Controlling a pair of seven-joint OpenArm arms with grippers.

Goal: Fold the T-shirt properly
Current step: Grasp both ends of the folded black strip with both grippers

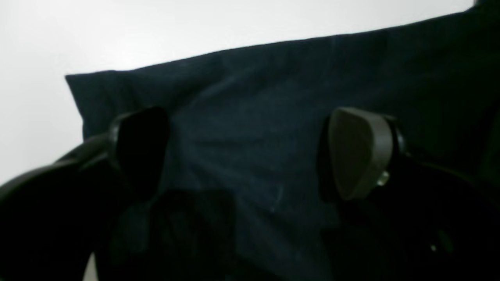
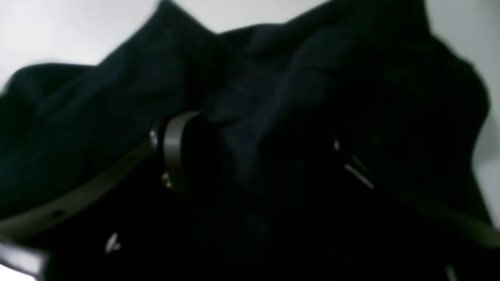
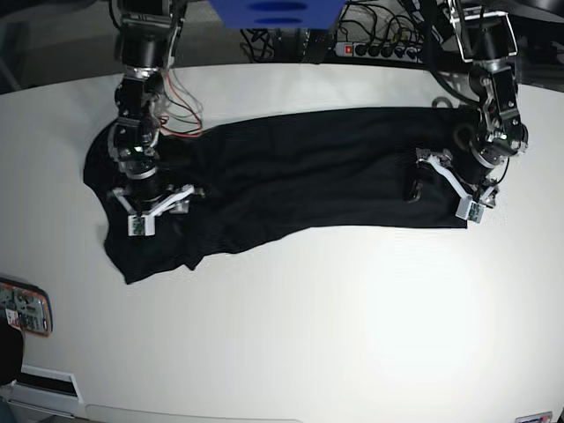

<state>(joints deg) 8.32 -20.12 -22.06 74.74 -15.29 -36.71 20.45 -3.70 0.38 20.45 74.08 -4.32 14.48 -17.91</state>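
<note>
below both spread hands, left hand [image 3: 448, 187], right hand [image 3: 160, 208], black t-shirt [image 3: 300, 176] lies flat

The T-shirt [image 1: 273, 117] is seen filling most of the view, dark and matte, w/ soft creases across the cloth. Its top edge is seen running straight, rising from left to right, w/ one corner showing at upper left. White worktop [image 1: 117, 31] is seen beyond that edge and down the left side. The left gripper [image 1: 250, 156] is seen low in the frame, jaws spread wide apart, w/ cloth visible between them. The fingers [image 1: 359, 152] are seen over the fabric; contact can't be told. Nothing is seen clamped.
</note>
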